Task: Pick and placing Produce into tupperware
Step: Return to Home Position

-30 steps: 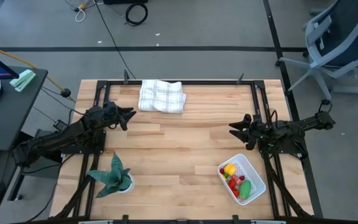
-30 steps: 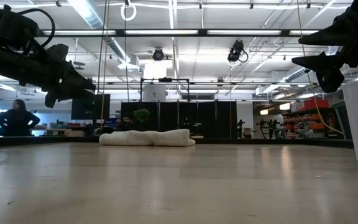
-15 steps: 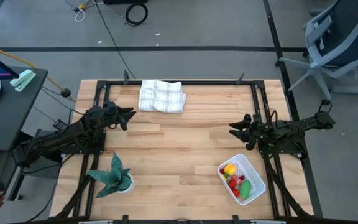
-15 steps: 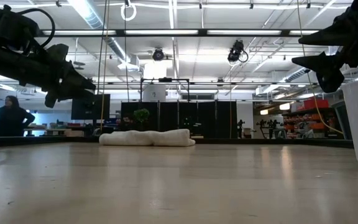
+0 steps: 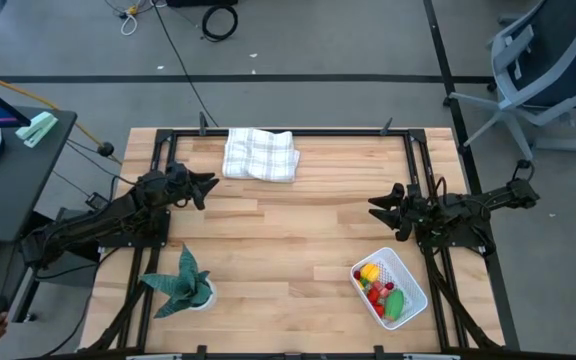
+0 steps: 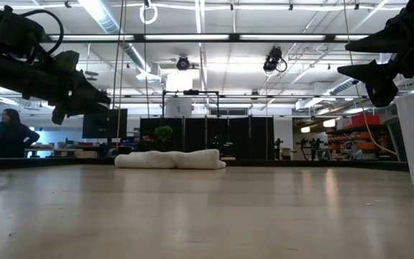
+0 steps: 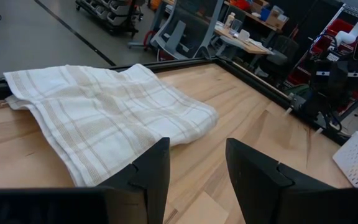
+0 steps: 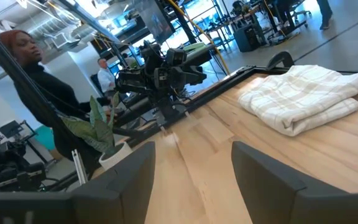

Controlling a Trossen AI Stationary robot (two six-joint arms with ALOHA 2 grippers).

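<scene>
Only the person (image 6: 7,134) in the room beyond the counter (image 5: 298,240) has shifted; both arms hold as before. Left end effector (image 5: 208,190) and right end effector (image 5: 376,209) hover spread and empty. Produce (image 5: 380,290) lies inside the tupperware (image 5: 402,264), near right.

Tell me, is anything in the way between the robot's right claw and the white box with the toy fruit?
No, nothing visible. Only bare table lies between the open right gripper and the tupperware holding the produce. The checked cloth and potted plant stand far off.
</scene>
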